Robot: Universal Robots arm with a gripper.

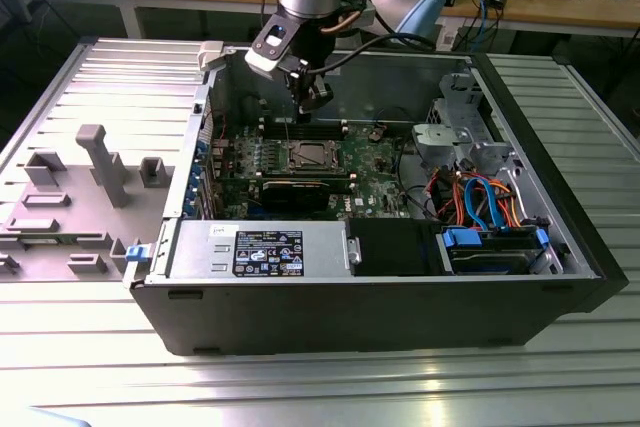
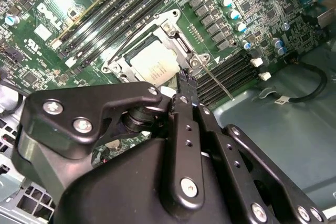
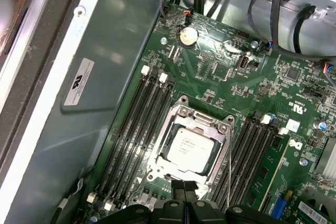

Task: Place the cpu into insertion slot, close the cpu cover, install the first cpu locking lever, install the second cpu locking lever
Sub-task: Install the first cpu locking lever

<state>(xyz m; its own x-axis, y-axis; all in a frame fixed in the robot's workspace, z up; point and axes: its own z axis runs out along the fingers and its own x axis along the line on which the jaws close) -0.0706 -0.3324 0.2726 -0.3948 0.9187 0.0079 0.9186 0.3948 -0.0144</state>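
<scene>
The cpu (image 3: pixel 190 148) lies flat in the insertion slot (image 1: pixel 307 155) on the green motherboard (image 3: pixel 220 72); its pale metal face (image 2: pixel 154 67) shows in both wrist views. The silvery cpu cover (image 3: pixel 185 113) lies down around it as a frame (image 2: pixel 169 29). A thin locking lever (image 2: pixel 219 82) juts out beside the socket, and a second lever (image 3: pixel 230 153) runs along the frame's edge. My gripper (image 1: pixel 311 99) hangs above the socket. Its fingertips (image 2: pixel 187 81) are shut together with nothing between them, right over the cover's edge; they also show as dark fingertips (image 3: pixel 184 188) just beyond the frame.
The board sits in an open computer case (image 1: pixel 330 307) on a metal table. Black memory slots (image 3: pixel 142 124) flank the socket. Drive cages and coloured cables (image 1: pixel 480 197) fill the exterior view's right. Grey fixtures (image 1: pixel 100 162) stand at the left.
</scene>
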